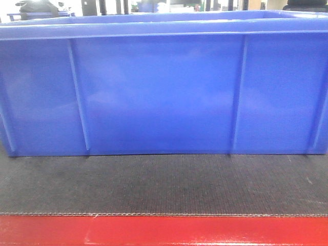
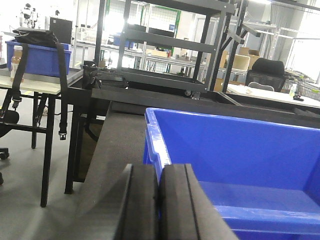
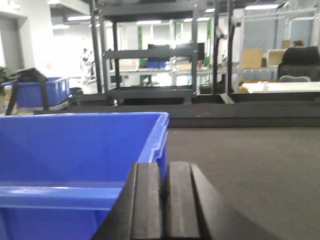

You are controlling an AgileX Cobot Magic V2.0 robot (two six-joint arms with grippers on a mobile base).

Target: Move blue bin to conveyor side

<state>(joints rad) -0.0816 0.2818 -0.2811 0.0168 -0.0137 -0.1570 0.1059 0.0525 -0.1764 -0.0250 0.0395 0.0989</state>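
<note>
blue bin (image 1: pixel 159 92) | on conveyor (image 1: pixel 164 184), long axis crosswise | left pincer (image 2: pixel 159 200) at its left end, right pincer (image 3: pixel 164 200) at its right end | both narrow, holding nothing

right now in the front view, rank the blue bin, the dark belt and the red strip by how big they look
1. blue bin, fills most of the frame
2. dark belt
3. red strip, thinnest band, cut off by the frame edge

Nearness to the camera skews this.
</note>
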